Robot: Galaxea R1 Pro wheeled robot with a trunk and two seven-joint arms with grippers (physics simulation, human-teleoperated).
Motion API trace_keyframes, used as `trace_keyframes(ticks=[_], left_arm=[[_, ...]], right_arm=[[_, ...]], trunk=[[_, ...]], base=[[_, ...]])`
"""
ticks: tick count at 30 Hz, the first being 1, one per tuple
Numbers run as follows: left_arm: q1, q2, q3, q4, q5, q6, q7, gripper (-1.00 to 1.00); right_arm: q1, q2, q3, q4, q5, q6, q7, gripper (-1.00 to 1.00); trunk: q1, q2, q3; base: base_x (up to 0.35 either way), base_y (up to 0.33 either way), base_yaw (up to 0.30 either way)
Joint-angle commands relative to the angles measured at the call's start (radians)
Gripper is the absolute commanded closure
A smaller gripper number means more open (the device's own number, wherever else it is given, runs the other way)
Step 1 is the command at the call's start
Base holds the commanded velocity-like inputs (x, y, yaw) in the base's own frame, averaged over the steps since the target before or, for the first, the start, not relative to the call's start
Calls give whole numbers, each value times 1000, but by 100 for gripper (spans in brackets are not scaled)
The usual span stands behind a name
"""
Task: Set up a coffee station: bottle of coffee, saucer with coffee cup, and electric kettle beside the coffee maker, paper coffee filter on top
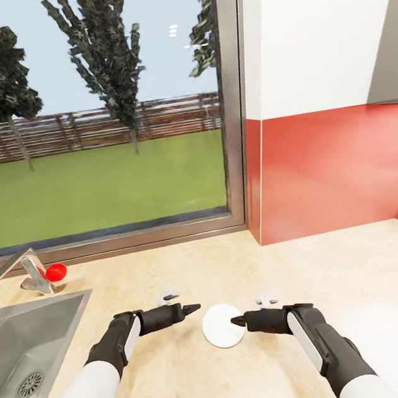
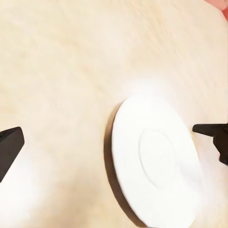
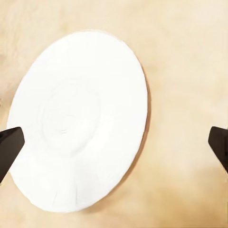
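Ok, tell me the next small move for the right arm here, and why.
Probably ease the right gripper down over the saucer's near rim and close. The saucer lies flat on the countertop, empty, between both grippers, and the right wrist view shows open fingers spread wider than the plate. No coffee maker is visible yet.

Left gripper (image 1: pixel 193 306) and right gripper (image 1: pixel 236 321) point toward each other, fingertips near; right gripper's fingers spread.
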Motion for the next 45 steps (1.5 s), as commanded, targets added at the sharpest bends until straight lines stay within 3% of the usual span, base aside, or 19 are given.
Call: trace_keyframes(ticks=[1,16,28,39,42,45], left_arm=[[-1,-1,8,1,-4,8,-6,-100],[-1,-1,8,5,-1,7,-6,-100],[-1,1,8,6,-2,8,-6,-100],[-1,2,8,44,-2,6,-5,-100],[-1,2,8,45,-2,6,-5,-100],[-1,1,8,46,-1,7,-4,-100]], right_arm=[[0,0,3,83,-4,7,-4,-100],[0,-1,8,83,-6,7,-4,-100],[0,1,10,82,-7,8,-4,-100],[0,3,59,77,-8,8,-3,-100],[0,13,62,76,-8,8,0,-100],[0,44,65,74,-8,8,7,-100]], trunk=[[1,-2,-3],[1,-2,-2],[1,-2,5],[1,-2,5],[1,-2,5],[1,-2,5]], base=[[207,0,0],[40,0,-1],[0,0,-127],[0,0,-7],[0,0,0],[0,0,0]])
